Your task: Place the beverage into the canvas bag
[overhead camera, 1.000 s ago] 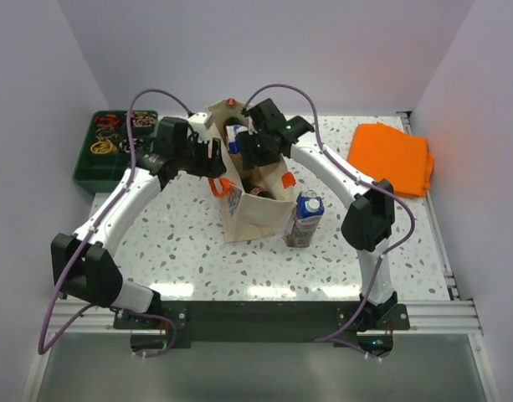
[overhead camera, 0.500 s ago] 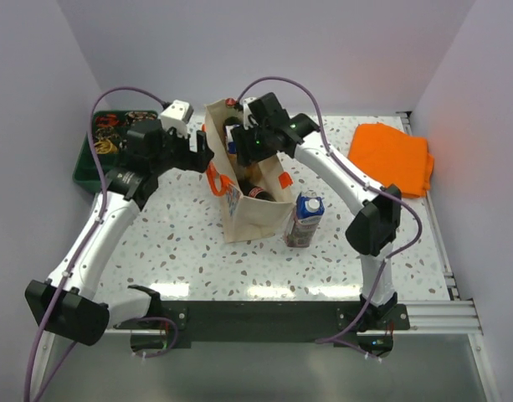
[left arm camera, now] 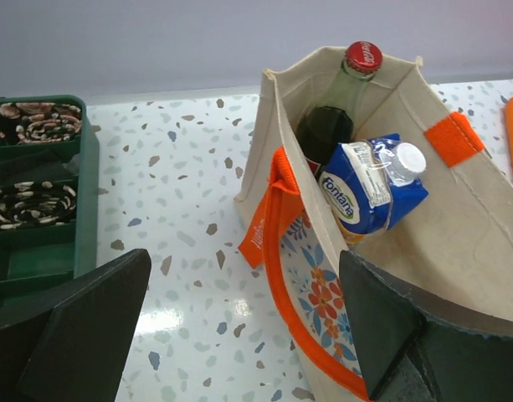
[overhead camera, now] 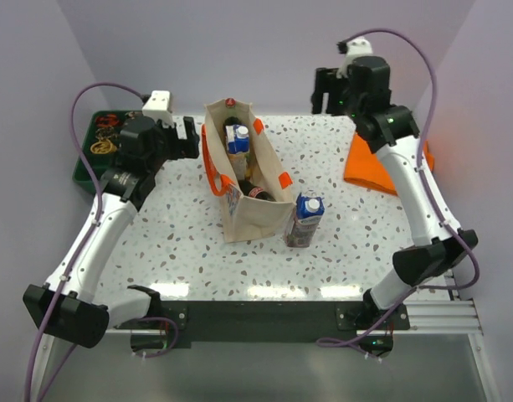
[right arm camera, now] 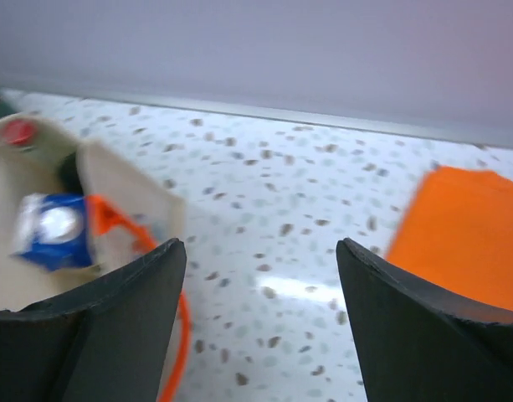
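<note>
canvas bag (overhead camera: 254, 213) stands upright near the middle of the speckled tabletop (overhead camera: 181, 243), mouth open. inside it a blue carton (left arm camera: 373, 180) with a white cap leans against a dark glass bottle (left arm camera: 336, 117) with a red cap; deeper down there may be another bottle (overhead camera: 254, 191), too shadowed to be sure. a second carton (overhead camera: 305, 219) stands on the tabletop just beside the bag's near right corner, outside it. left fingers (left arm camera: 80, 335) are spread wide and empty, just left of the bag's orange handle (left arm camera: 277, 243). right fingers (right arm camera: 114, 318) are also parted and empty, raised near the back wall (overhead camera: 256, 50), well apart from the bag. folded orange cloth (overhead camera: 363, 167) lies at the right, a green tray (overhead camera: 84, 167) at far left.
</note>
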You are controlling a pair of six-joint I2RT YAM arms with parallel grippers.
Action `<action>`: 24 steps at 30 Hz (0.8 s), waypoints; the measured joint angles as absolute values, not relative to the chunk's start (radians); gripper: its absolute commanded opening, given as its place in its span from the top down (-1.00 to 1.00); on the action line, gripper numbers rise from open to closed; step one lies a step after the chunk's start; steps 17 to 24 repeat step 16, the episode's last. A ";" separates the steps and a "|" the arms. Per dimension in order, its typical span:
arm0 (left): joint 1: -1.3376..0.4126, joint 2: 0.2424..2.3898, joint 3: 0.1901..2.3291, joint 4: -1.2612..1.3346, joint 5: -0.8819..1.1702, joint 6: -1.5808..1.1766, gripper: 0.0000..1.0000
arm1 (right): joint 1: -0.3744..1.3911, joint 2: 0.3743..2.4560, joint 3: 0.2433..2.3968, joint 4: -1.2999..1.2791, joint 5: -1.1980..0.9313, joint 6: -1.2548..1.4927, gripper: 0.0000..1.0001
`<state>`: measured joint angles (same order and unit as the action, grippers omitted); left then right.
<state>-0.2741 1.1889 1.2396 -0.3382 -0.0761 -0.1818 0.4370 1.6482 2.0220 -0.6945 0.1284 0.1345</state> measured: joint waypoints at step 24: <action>-0.272 1.159 1.101 -0.291 -0.216 -0.144 -1.00 | 0.157 1.568 1.448 -0.463 0.200 0.141 -0.52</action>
